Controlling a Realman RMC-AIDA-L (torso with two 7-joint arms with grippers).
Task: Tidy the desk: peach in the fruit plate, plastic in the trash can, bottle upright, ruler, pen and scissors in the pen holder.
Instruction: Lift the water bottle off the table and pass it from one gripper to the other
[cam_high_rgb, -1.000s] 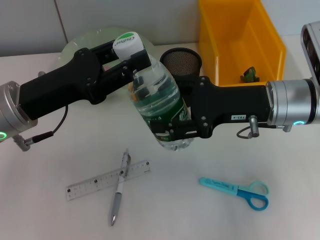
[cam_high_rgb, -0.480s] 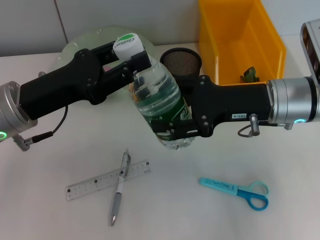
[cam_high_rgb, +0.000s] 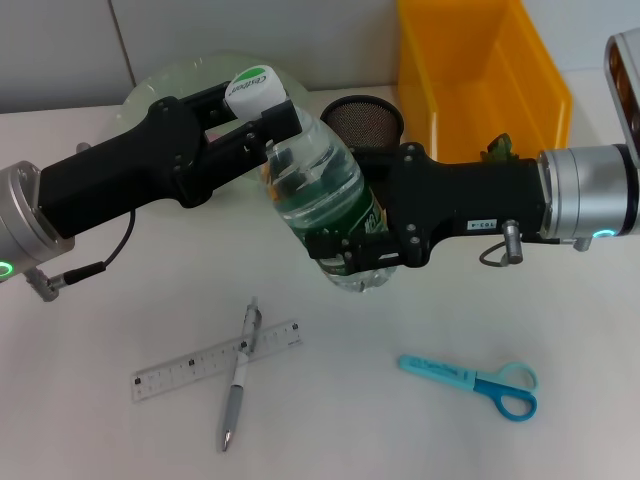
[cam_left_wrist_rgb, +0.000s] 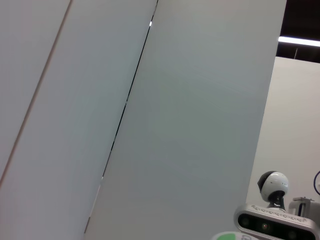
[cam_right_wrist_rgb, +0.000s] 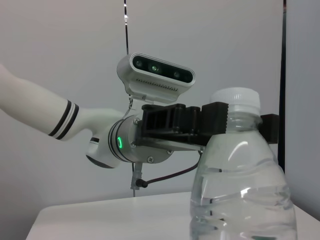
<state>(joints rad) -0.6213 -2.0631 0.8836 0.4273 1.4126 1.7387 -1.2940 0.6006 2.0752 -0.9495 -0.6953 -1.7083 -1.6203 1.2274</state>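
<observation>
Above the white worktop (cam_high_rgb: 420, 430), both grippers are clenching the clear green-labelled water bottle (cam_high_rgb: 320, 200), left gripper (cam_high_rgb: 262, 118) at the neck, right gripper (cam_high_rgb: 352, 262) near the base, nearly upright, while transparent ruler (cam_high_rgb: 215, 360), silver pen (cam_high_rgb: 240, 375) and blue scissors (cam_high_rgb: 475, 378) are lying unsorted.

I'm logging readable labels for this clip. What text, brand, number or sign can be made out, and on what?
Bottle cap: green script, too blurred to read.
Bottle's green label: white lettering, unreadable.
Right arm, small white sticker behind the right hand: too small to read.
Ruler: tick marks only, numbers unreadable.
Scissors blade cover: faint print, unreadable.
</observation>
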